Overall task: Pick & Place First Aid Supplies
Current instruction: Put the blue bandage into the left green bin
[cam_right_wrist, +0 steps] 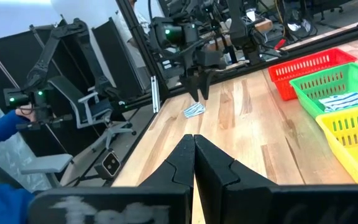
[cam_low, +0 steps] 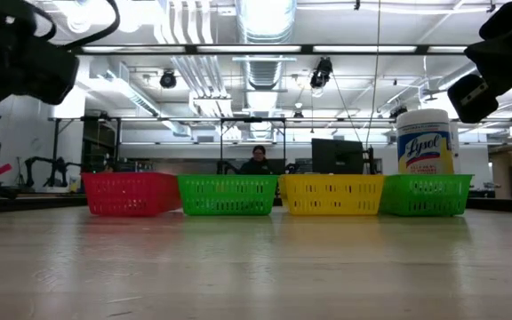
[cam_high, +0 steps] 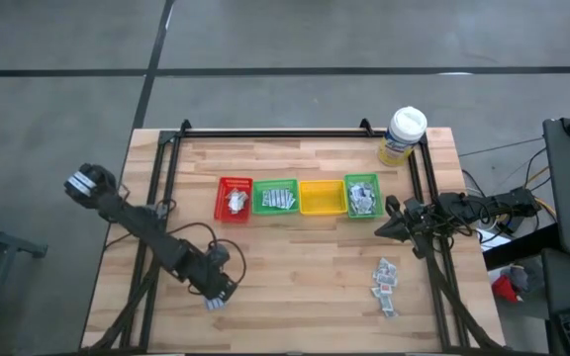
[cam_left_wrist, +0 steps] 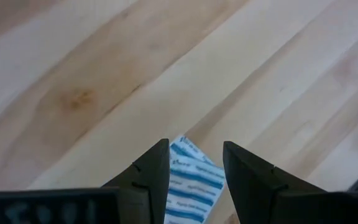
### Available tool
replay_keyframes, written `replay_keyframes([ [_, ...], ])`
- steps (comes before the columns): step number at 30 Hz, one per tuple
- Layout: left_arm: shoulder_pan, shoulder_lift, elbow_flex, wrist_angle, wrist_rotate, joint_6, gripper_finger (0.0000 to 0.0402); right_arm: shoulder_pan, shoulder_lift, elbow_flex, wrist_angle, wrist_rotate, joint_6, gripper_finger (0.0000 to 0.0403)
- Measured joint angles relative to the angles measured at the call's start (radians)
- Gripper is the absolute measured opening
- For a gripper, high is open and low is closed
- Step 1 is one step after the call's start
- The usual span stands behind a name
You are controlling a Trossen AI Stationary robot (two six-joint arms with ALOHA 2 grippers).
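A white-blue sachet (cam_left_wrist: 191,182) lies flat on the wooden table (cam_high: 305,267) near its front left. My left gripper (cam_left_wrist: 194,146) points steeply down over it, open, with one finger on either side of the sachet's far end and apart from it. The right wrist view shows that gripper (cam_right_wrist: 199,93) just above the sachet (cam_right_wrist: 194,110). A loose pile of more first aid supplies (cam_high: 386,282) rests on the table at the front right. My right gripper (cam_right_wrist: 194,138) waits shut and level at the right edge (cam_high: 386,229).
Four small bins stand in a row at mid-table: red (cam_high: 235,198), green (cam_high: 276,197), yellow (cam_high: 322,196) and green (cam_high: 362,195); three hold sachets. A white-lidded yellow wipes tub (cam_high: 404,133) stands at the back right. Black frame rails (cam_high: 156,208) run along the table's sides.
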Motion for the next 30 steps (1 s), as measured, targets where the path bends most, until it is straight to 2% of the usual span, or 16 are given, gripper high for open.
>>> replay_keyframes([
  [13, -0.032, 0.072, 0.000, -0.069, 0.001, -0.032, 0.0142, 0.000, 0.003, 0.000, 0.000, 0.000, -0.003, 0.0008],
  [30, -0.031, 0.102, 0.000, -0.071, 0.019, 0.196, 0.0142, 0.000, 0.003, 0.000, 0.000, 0.000, -0.035, 0.0008],
])
